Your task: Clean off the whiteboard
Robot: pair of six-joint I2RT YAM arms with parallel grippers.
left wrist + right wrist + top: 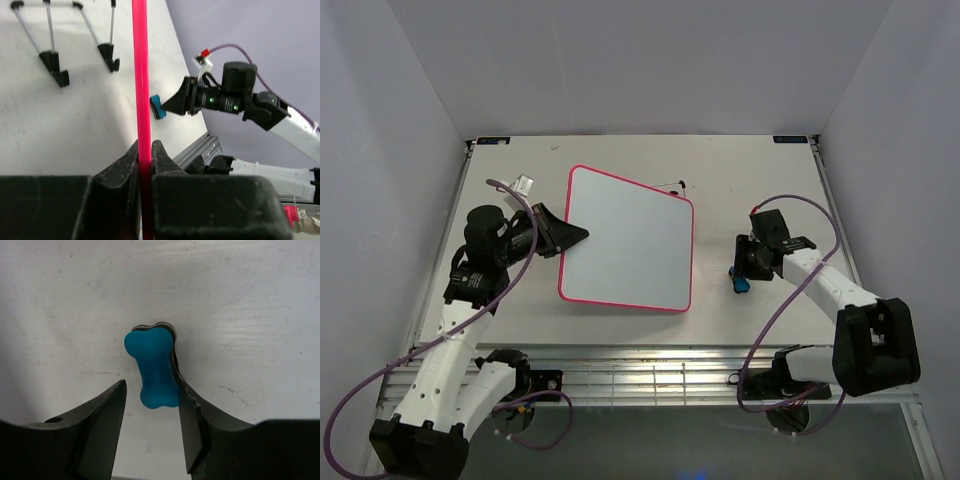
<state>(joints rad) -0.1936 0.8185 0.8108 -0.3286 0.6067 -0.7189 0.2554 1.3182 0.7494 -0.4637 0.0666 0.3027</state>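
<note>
Apparently the left tool (145, 150) is clenching the edge of the flat white pink-framed whiteboard (630, 240), held blank above the counter (740, 180), while the right tool (151, 390) is gaping around the small blue bone-shaped eraser (154, 367), suggesting erasing is done.

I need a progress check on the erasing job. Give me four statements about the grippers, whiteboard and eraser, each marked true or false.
1. The left gripper is shut on the whiteboard's pink edge. True.
2. The right gripper squeezes the blue eraser. False: its jaws stand apart, with a gap on one side.
3. The whiteboard bears blue handwriting. False: its face looks blank.
4. The eraser lies on the table, off the whiteboard. True.
</note>
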